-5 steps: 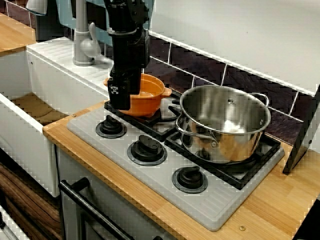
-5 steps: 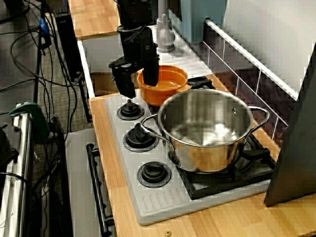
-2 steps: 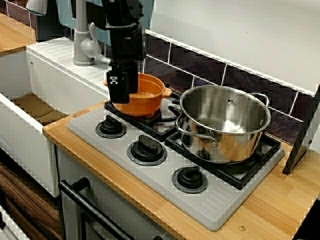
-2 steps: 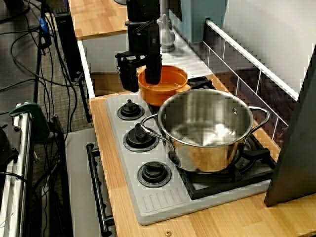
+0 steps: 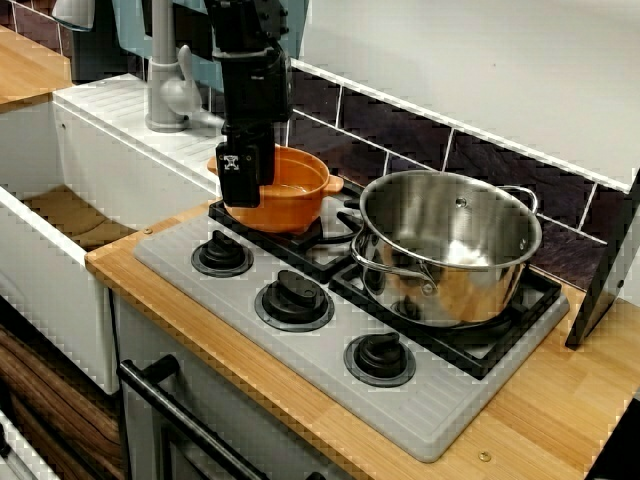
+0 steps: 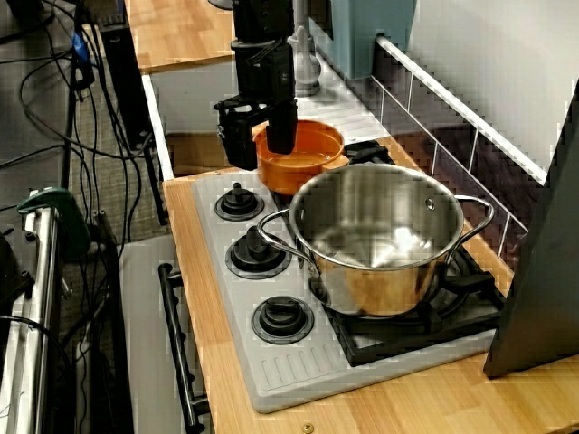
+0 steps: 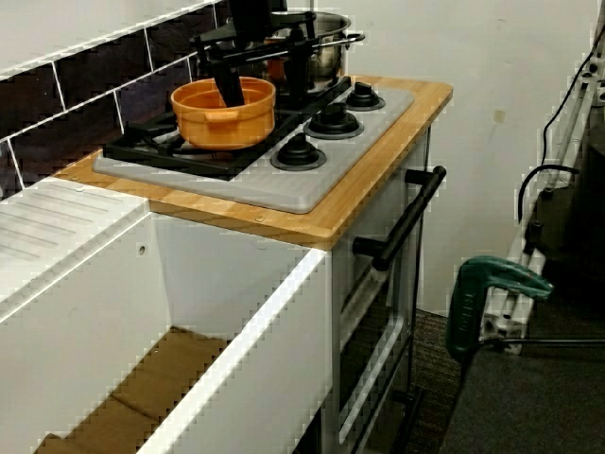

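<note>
Gripper [image 6: 261,155] at orange pot [image 6: 312,154] on the hob [image 6: 280,366].
Jaws apart, straddling its rim, not clamped. Pot looks rigid, light, probably slick; rim wall is the best hold.

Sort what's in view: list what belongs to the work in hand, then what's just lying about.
In hand:
- gripper, open, one finger inside and one outside the pot's rim
- orange pot, on the hob's back grate

Lying about:
- steel pot
- hob with its knobs
- faucet
- sink
- green clamp
</note>
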Motion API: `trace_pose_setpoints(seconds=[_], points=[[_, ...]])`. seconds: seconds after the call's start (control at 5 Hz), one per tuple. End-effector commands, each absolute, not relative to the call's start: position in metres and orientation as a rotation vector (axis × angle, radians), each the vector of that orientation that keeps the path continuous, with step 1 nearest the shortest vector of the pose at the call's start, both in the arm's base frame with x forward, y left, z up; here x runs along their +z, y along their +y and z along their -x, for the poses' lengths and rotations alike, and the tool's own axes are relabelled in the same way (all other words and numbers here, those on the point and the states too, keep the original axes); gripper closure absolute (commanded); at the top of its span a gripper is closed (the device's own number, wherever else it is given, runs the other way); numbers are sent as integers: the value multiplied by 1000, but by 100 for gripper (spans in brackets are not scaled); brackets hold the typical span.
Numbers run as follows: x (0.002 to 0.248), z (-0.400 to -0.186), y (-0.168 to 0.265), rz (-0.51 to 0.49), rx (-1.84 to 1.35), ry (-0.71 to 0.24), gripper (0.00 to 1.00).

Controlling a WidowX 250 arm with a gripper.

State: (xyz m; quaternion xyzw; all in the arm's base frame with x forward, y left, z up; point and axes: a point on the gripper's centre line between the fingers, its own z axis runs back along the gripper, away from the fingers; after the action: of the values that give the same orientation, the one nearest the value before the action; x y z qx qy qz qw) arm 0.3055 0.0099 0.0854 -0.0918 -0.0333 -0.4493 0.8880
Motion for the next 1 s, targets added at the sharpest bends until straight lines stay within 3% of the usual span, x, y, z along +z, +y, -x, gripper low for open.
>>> trace_pose_setpoints(seconds=[0.0,0.8], points=[[97,-297,19,185,-908,-91,0],[98,-286,-1,245,-931,-75,0]])
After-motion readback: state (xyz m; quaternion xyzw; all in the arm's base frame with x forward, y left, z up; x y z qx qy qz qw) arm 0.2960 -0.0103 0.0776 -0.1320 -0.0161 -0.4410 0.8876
